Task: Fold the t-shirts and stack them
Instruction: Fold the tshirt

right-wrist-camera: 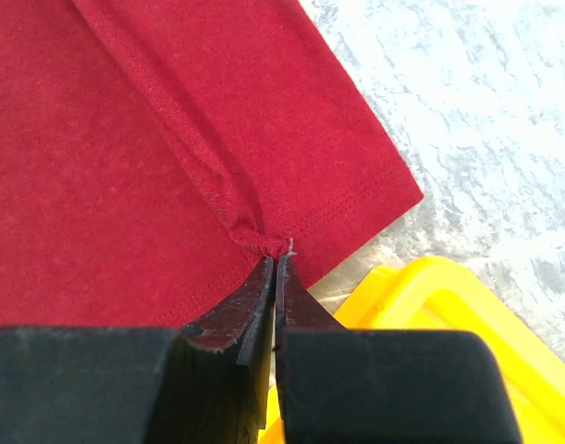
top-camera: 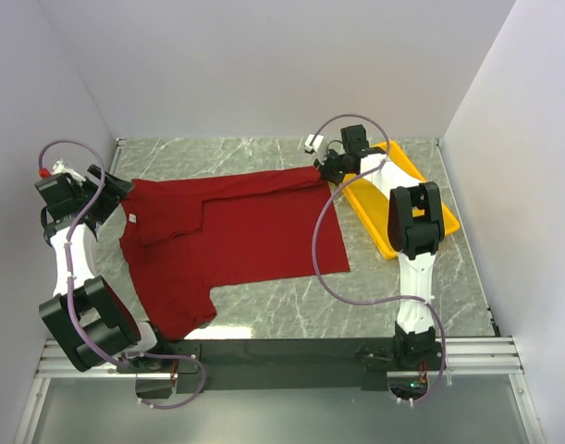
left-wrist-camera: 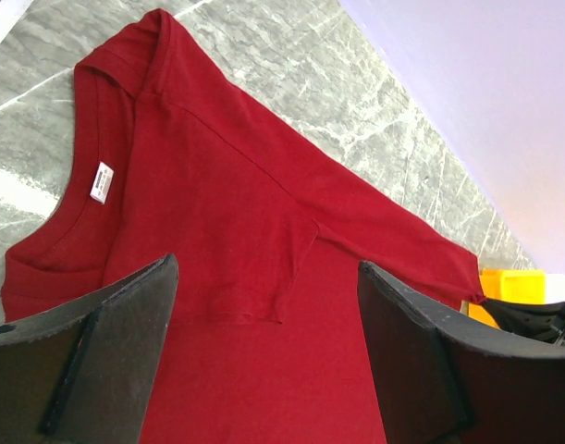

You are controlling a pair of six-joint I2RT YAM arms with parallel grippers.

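A dark red t-shirt point(top-camera: 236, 231) lies spread on the marble desk point(top-camera: 402, 296), reaching from beneath the left claw point(left-wrist-camera: 264, 277) to the tips of the right claw point(right-wrist-camera: 275, 264), with 1 sleeve point(left-wrist-camera: 254, 231) folded in over the body. The right claw is clamped on the hem near a corner, the cloth puckered into a small bunch at its tips. The left claw hangs above the shoulder area, jaws wide apart with nothing between them, and the neck label point(left-wrist-camera: 101, 181) sits off to its side. The fabric looks light, thin and limp. It will likely drape and wrinkle rather than keep a shape, though a firm pinch should hold it. Corners, hems and shoulder seams look the soundest places to take hold, at 2 points to keep an edge straight. Just beside the right claw sits a yellow tray point(top-camera: 370, 222); what shows of it around the arm holds no cloth.
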